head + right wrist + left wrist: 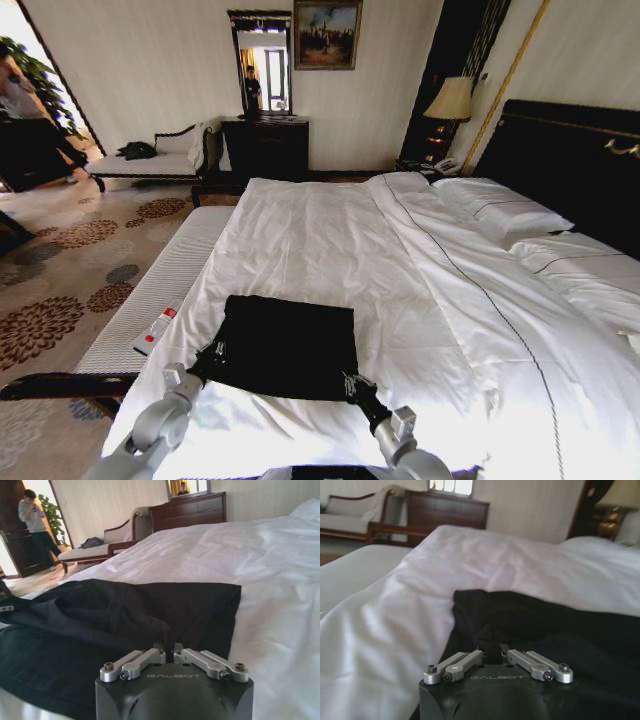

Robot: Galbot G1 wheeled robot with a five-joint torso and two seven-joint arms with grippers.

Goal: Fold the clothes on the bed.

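T-shirt [288,343]: soft matt black cloth, creased. Bed [420,290]: smooth white cotton sheets, slight sheen, wrinkled; dark glossy wooden headboard [570,160]. Left gripper [490,650] and right gripper [171,647]: brushed silvery metal linkages on matt black plastic housing. Bench [160,290]: ribbed white fabric.

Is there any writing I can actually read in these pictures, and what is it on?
"GALBOT" on the left end effector housing, left wrist view.
"GALBOT" on the right end effector housing, right wrist view.
Small red-and-white object on the bench: markings too small to read.
Black T-shirt: no lettering visible.
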